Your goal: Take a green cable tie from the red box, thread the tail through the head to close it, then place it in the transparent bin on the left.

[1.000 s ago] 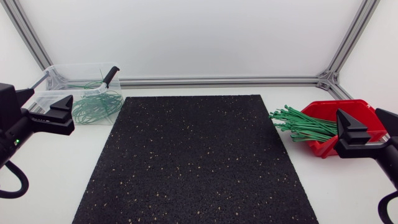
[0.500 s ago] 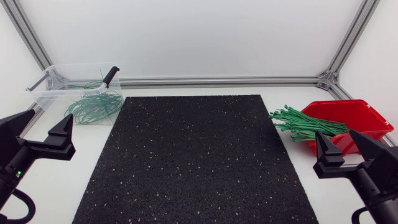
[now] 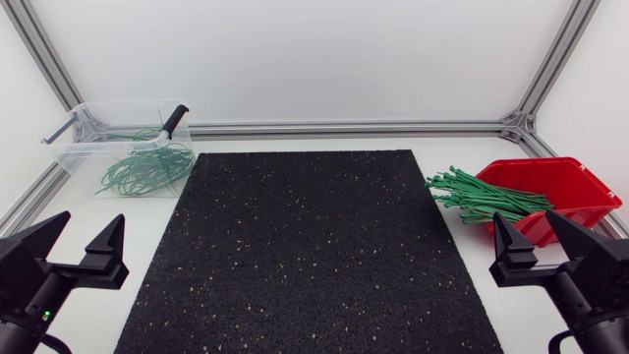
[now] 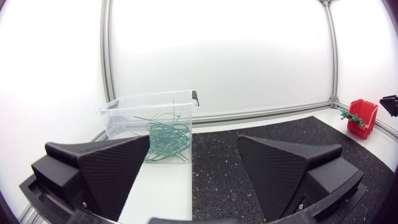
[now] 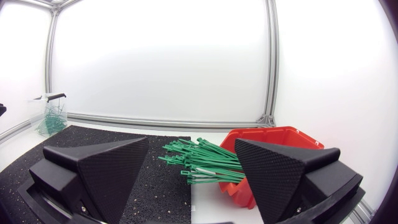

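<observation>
**Both hands open and empty; loose ties lie in the red box**

We hold our left hand (image 3: 90,220) raised at the near left of the desk (image 3: 142,208), just off the black mat (image 3: 305,246). Its two fingers are spread wide with nothing between them. Our right hand (image 3: 524,216) sits at the near right, close in front of the red box (image 3: 575,182), fingers equally wide apart and holding nothing.

The green cable ties (image 3: 482,197) lie as a straight bundle in the red box, their ends sticking out over its open side towards the mat (the right wrist view shows them fanned out just ahead of that hand).

The transparent bin (image 3: 93,110) stands at the far left corner of the desk, well apart from the left hand. Inside it lies a tangle of looped green ties (image 3: 147,169), and a black handle (image 3: 175,120) leans on its rim.
</observation>
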